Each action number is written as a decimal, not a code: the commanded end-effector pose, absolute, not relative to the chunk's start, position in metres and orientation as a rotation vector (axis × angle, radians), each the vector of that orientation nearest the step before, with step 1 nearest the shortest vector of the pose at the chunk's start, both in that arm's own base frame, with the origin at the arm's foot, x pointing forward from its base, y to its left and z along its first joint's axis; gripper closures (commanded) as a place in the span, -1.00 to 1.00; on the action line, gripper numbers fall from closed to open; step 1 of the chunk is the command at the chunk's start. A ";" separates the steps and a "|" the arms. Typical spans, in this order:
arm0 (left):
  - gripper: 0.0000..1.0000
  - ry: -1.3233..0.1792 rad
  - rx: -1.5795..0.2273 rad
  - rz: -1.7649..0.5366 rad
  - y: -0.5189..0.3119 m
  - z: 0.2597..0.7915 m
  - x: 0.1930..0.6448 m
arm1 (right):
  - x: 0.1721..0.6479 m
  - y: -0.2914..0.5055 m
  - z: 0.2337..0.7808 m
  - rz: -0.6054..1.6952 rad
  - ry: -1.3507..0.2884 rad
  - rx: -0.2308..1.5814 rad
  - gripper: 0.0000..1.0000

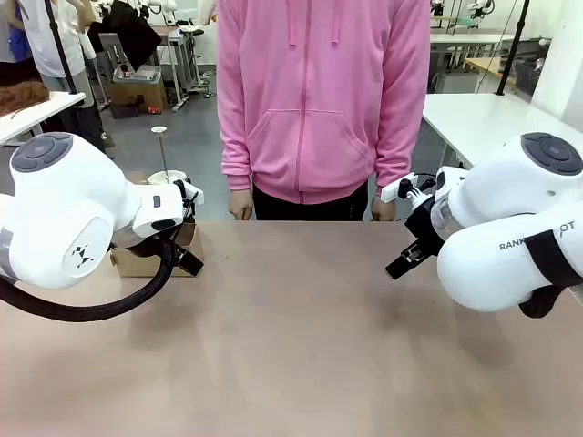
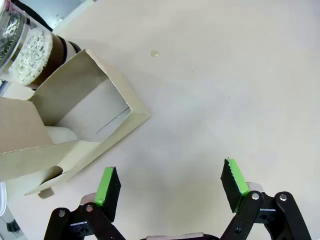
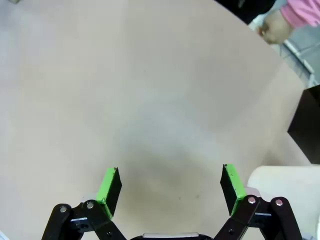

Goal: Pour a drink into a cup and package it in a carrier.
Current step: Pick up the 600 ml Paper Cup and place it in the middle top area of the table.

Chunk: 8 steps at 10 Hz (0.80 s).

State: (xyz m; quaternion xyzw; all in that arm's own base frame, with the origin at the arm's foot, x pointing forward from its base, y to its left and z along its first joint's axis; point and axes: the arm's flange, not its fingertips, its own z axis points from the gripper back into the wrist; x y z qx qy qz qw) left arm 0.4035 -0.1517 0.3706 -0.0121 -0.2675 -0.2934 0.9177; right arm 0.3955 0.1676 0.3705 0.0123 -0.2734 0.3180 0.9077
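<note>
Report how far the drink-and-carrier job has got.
Done: nothing that shows yet. In hand: nothing; the left end effector and the right end effector hang open and empty over the table. Left: the pour, then the packing into the carrier, which sits beside the left arm.

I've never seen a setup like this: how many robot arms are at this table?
2. The left arm reaches in from the left side of the table; the right arm comes in from the right side. None looks hidden.
</note>
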 end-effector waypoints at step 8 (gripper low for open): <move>-1.00 -0.550 -0.025 -0.604 -0.152 0.371 0.403 | 0.395 0.168 0.370 0.656 -0.564 0.025 -1.00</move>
